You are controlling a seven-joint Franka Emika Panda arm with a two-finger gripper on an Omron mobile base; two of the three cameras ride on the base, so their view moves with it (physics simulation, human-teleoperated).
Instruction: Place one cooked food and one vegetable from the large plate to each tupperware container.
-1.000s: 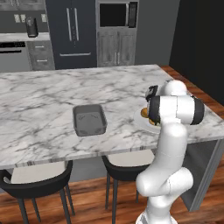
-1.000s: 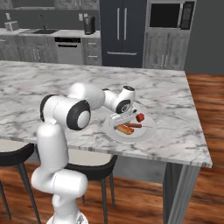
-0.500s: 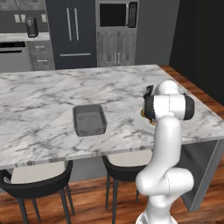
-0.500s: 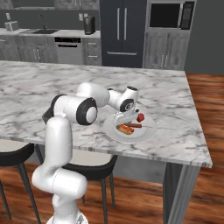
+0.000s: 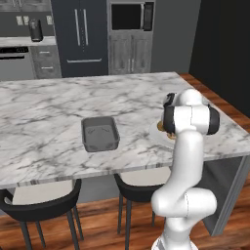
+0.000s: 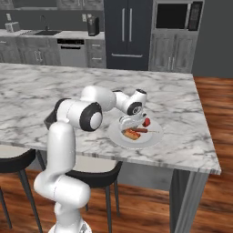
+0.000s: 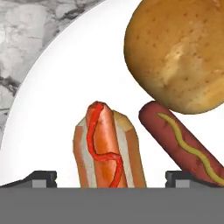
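White large plate (image 6: pixel 154 139) with food, dark grey tupperware container (image 5: pixel 99 134) well apart.

Glossy white arm (image 5: pixel 188 161) of rounded tubular segments, with dark grey bands at the joints and small dark finger tips (image 7: pixel 41 178).

a marble island counter (image 5: pixel 58 102) with two black stools (image 5: pixel 39 207) tucked under it; behind, a dark fridge (image 6: pixel 128 34), a built-in microwave (image 5: pixel 131 16), a dishwasher (image 6: pixel 72 51) and a sink (image 6: pixel 45 32).
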